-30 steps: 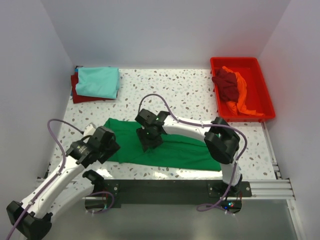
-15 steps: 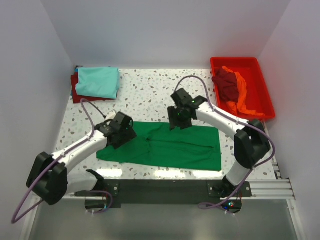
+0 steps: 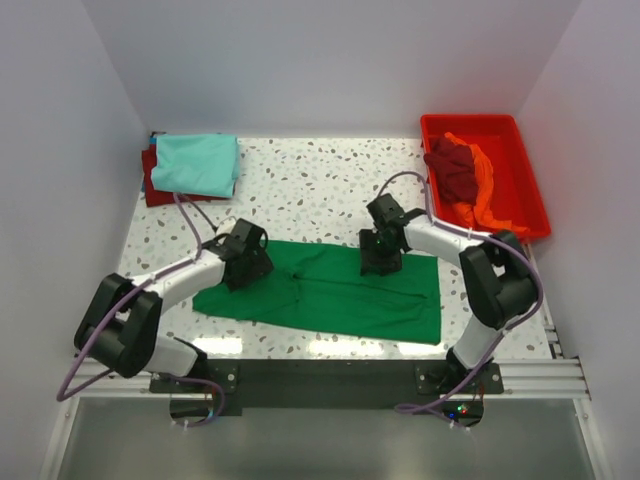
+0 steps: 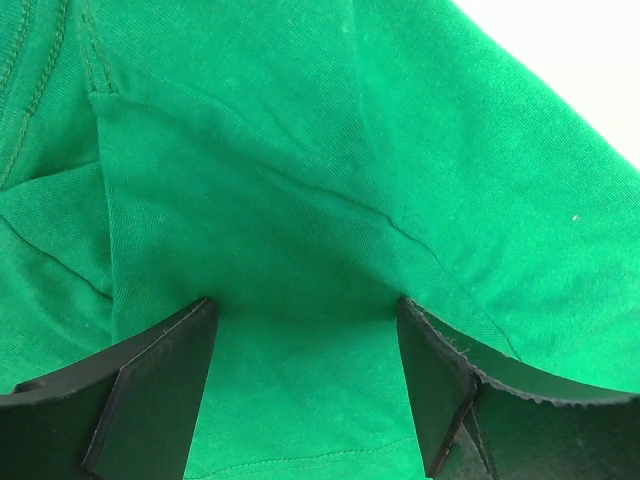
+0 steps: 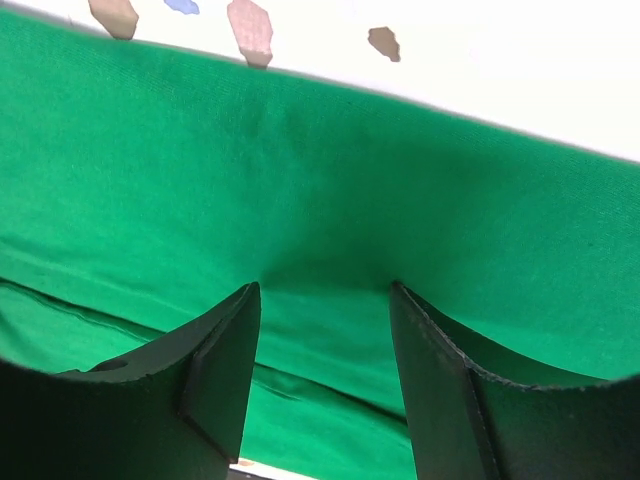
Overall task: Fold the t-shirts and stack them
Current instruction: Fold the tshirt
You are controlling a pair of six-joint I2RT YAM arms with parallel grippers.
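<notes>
A bright green t-shirt (image 3: 330, 295) lies flat as a long folded strip across the table's near middle. My left gripper (image 3: 250, 268) presses down on its left end, open, with green cloth (image 4: 300, 200) showing between the fingers (image 4: 160, 390). My right gripper (image 3: 381, 262) stands open on the strip's far edge right of centre, its fingers (image 5: 220, 360) resting on the cloth (image 5: 300, 180). A light teal t-shirt (image 3: 198, 163) sits folded on a dark red one (image 3: 152, 185) at the far left corner. Dark red (image 3: 455, 170) and orange (image 3: 483, 200) shirts lie crumpled in the tray.
The red plastic tray (image 3: 525, 160) stands at the far right by the wall. White walls close in the speckled table (image 3: 320, 180) on three sides. A black rail (image 3: 320, 375) with the arm bases runs along the near edge.
Both arms swung out over the green shirt and came down on it, the left toward its left end, the right toward its far edge. The shirt now lies flatter and longer. The left jaws widened.
</notes>
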